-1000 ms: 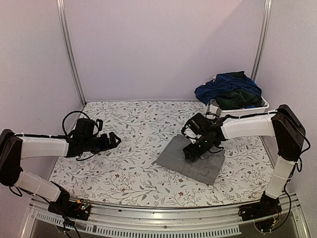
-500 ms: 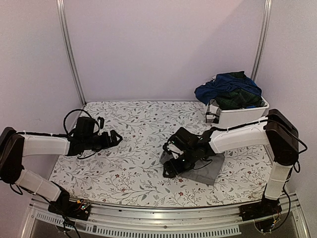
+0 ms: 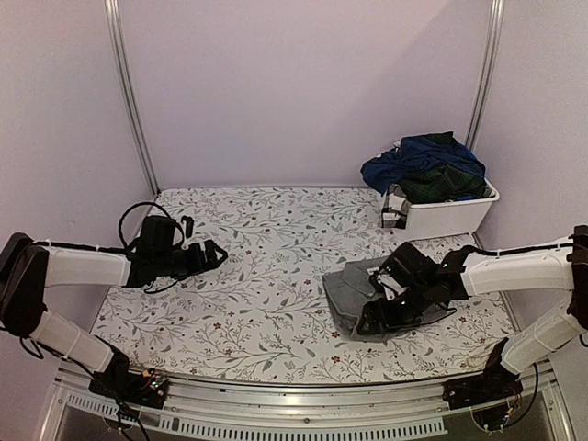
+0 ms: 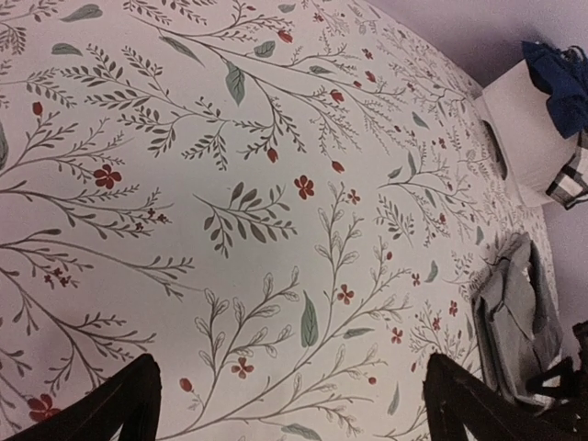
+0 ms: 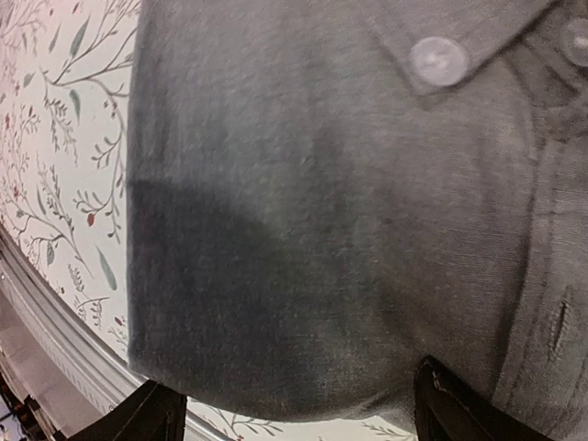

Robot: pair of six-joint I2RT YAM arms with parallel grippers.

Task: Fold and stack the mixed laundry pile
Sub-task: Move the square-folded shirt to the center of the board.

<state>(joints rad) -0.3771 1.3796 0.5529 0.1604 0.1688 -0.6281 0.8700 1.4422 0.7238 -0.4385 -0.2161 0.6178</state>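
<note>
**A:** Top view first. What is different?

**B:** The grey garment (image 3: 344, 299) is narrower than a second ago. The side farthest from the white bin (image 3: 450, 216) is now doubled over. It lies on the table cloth (image 3: 257, 276) just in front of the bin, not touching it. The right gripper (image 3: 372, 322) has swung back over it. I judge one fold done. The navy garment (image 3: 423, 156) and plaid garment (image 3: 441, 184) are heaped in the bin, so most of the task remains.

**A:** And its heading?

**B:** The long axis seems to run towards the bin, slightly skewed, with the collar end nearest it.

**A:** Left wrist view?

**B:** The left gripper (image 4: 294, 409) hangs over bare cloth, well away from the bin. Its fingers (image 4: 119, 404) are spread wide and empty. The grey garment (image 4: 510, 322) shows as a slim strip reaching towards the bin.

**A:** Right wrist view?

**B:** Here the fingers (image 5: 156, 413) stand far apart above the grey fabric, pinching nothing. A button (image 5: 439, 57) on a flap shows at the top.
</note>
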